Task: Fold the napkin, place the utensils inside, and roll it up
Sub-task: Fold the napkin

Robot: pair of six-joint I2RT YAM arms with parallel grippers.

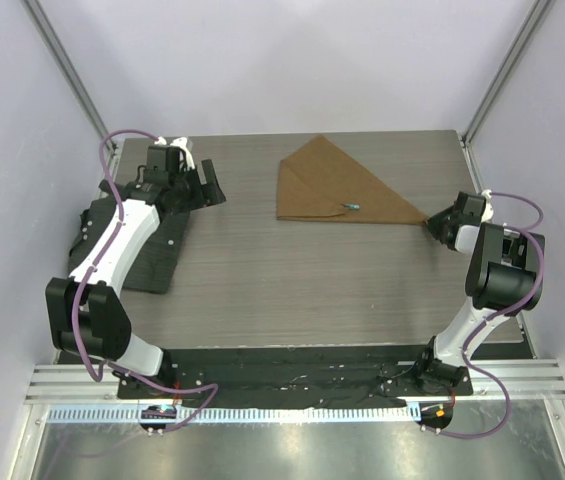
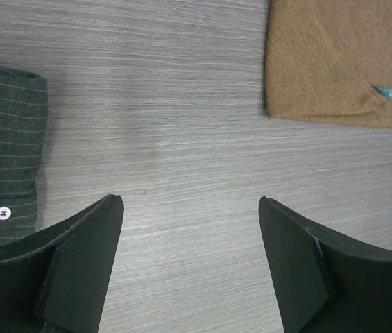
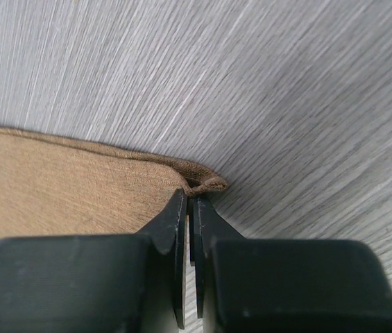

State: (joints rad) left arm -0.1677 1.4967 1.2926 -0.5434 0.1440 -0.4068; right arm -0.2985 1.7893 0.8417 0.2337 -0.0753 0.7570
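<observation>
The tan-brown napkin [image 1: 334,187] lies folded at the back middle of the table, with a long point reaching right. Only the teal handle end of the knife [image 1: 351,207] sticks out from under a fold; it also shows in the left wrist view [image 2: 386,92]. My right gripper [image 1: 432,226] is shut on the napkin's right corner [image 3: 206,182]. My left gripper [image 1: 210,187] is open and empty at the back left, well left of the napkin [image 2: 334,62].
A dark grey-black mat [image 1: 157,255] lies under the left arm at the table's left edge; in the left wrist view it shows as dark striped cloth [image 2: 5,146]. Grey walls and frame posts surround the table.
</observation>
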